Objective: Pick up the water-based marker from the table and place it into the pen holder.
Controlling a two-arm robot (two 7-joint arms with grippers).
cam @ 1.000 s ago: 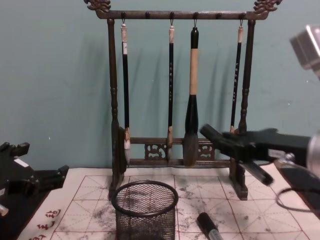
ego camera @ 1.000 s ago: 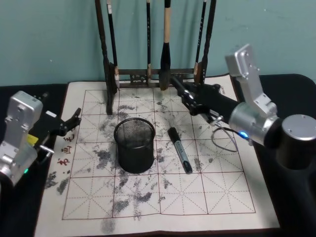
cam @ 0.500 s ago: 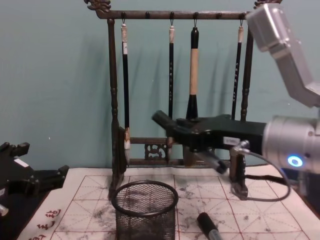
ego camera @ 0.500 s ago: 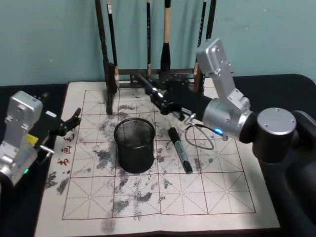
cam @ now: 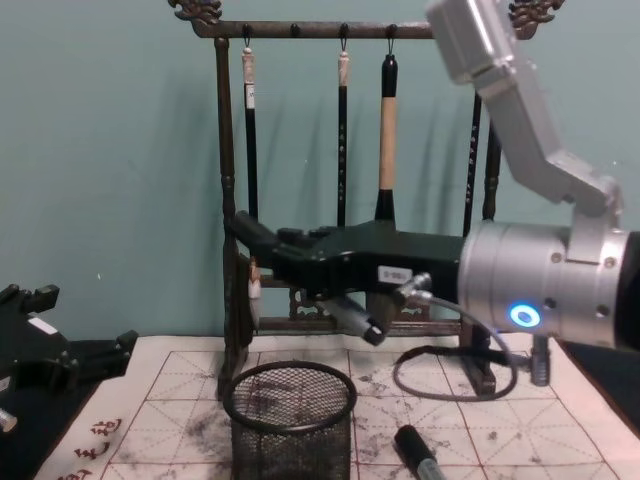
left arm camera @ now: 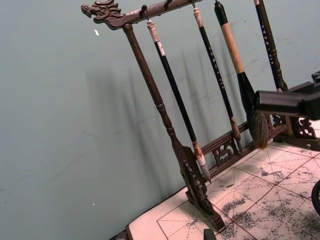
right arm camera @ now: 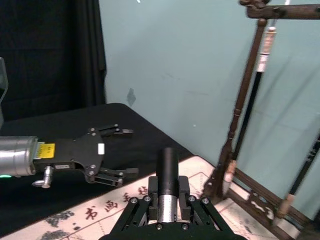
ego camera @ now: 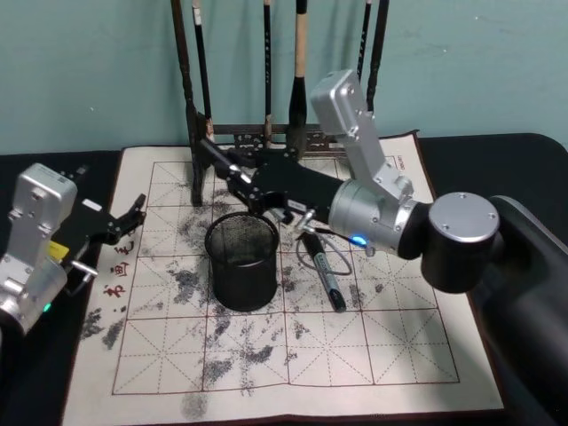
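Two markers are in sight. One lies flat on the cream grid cloth (ego camera: 355, 355), just right of the pen holder (ego camera: 241, 277) and not touching it: this loose marker (ego camera: 326, 275) has a black cap pointing toward the brush rack (cam: 228, 200) and a dark barrel with a pale label. A second, the held marker (right arm camera: 168, 170), has a black cap above a silver collar and sits pinched between the fingers of the right gripper (ego camera: 220, 162), lying along the gripper's length.

Over the last second the right arm has swung from the right side of the cloth leftward, passing in front of the brush rack. Its gripper now hangs above the pen holder, near the holder's far rim, and is not touching it. Judging by this, the carry is nearly done and the drop remains. The held marker looks closer to level than upright, so it probably needs tipping downward before release.

At the left edge of the cloth, the left gripper (ego camera: 133, 217) is parked, its fingers spread and empty, well apart from the holder.

Black wire mesh with a solid rim forms the pen holder, which stands upright and looks empty.
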